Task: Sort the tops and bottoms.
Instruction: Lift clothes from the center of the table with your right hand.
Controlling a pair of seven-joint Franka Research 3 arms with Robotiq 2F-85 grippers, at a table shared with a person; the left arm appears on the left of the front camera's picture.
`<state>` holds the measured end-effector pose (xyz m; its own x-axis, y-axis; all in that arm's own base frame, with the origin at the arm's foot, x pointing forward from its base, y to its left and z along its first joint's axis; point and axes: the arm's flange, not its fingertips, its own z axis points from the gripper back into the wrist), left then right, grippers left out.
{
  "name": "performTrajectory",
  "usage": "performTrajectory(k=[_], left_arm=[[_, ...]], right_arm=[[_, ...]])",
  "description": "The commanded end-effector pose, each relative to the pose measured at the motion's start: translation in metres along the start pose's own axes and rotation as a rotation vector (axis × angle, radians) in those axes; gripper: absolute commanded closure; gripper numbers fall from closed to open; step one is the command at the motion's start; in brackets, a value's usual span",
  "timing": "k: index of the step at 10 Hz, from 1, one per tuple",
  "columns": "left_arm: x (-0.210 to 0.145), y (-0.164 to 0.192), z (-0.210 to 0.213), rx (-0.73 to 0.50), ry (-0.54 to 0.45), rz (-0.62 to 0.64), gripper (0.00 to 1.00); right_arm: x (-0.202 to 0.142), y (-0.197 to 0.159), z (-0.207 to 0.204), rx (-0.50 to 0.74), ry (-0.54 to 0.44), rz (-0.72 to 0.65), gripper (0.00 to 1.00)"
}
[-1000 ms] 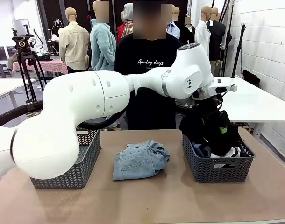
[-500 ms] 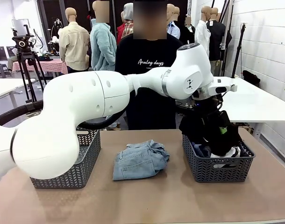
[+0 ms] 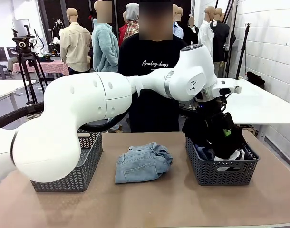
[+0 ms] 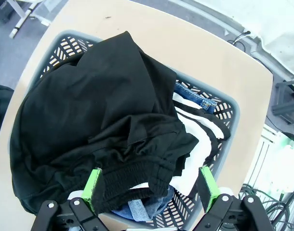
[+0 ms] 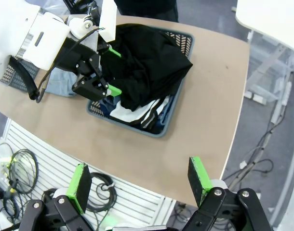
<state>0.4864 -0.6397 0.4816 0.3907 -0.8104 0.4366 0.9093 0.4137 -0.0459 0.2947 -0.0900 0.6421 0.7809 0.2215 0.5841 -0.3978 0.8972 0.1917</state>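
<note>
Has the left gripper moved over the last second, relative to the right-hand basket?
No. In the front view the left gripper sits at the same spot above the grey basket, jaws open over the black bottoms, as one second ago.

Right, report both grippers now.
Left gripper: open, over the black bottoms, holding nothing.
Right gripper: open, empty.

White script, seemingly "Analog days", on person's black T-shirt (image 3: pixel 153 64)

Bottoms (image 4: pixel 103 130) in basket (image 4: pixel 231 113), right
</note>
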Motion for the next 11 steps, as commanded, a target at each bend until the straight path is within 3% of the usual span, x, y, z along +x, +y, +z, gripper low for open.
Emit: performTrajectory(k=[1, 4, 6, 8, 11], left_arm=[[0.000, 0.000, 0.001, 0.009, 0.000, -0.005, 0.00], [0.000, 0.000, 0.000, 0.000, 0.000, 0.000, 0.00], [-0.024, -0.012, 0.059, 0.167, 0.032, -0.048, 0.00], [-0.068, -0.002, 0.123, 0.147, -0.029, -0.108, 0.00], [-0.142, 0.038, 0.148, 0.078, 0.038, -0.024, 0.00]], right_arm=[[0.000, 0.000, 0.000, 0.003, 0.005, 0.008, 0.00], [0.000, 0.000, 0.000, 0.003, 0.005, 0.008, 0.00], [0.000, 0.000, 0.000, 0.003, 0.005, 0.008, 0.00], [0.000, 0.000, 0.000, 0.003, 0.005, 0.008, 0.00], [0.000, 0.000, 0.000, 0.003, 0.005, 0.008, 0.00]])
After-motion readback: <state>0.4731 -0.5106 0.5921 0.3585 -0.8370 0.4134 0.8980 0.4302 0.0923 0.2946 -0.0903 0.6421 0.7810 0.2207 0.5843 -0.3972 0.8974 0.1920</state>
